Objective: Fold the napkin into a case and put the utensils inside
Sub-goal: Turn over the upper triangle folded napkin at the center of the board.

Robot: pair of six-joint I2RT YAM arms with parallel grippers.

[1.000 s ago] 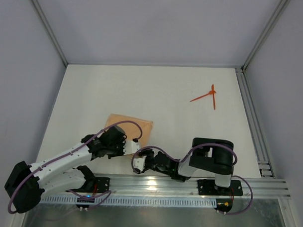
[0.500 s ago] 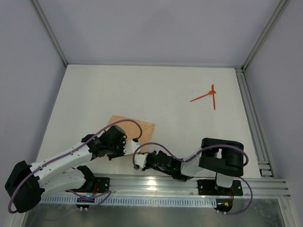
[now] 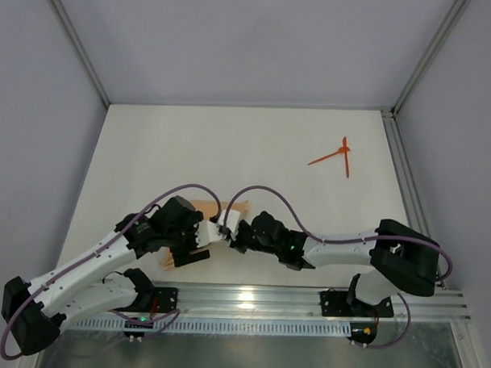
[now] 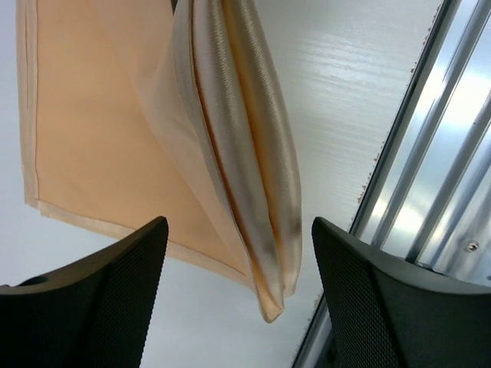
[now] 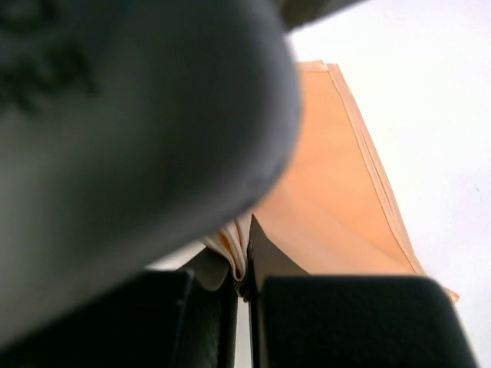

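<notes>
Folding step: my right end effector [image 5: 247, 285] is clamped on a lifted edge of the napkin [image 4: 92, 138]. My left end effector [image 4: 238, 228] gapes wide, the fold hanging inside its gap. Next, I judge: lay it flat.

Both arms stretch low along the near edge, wrists almost meeting. Left gripper [image 4: 238, 226] spread wide; right gripper [image 5: 245, 287] pinching the napkin [image 5: 330, 199].

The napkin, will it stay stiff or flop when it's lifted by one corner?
Probably floppy: the lifted part of the napkin sags in soft draped folds. Likely light, since the right claw holds it by a thin edge pinch. Its sheen suggests it may slip.
</notes>
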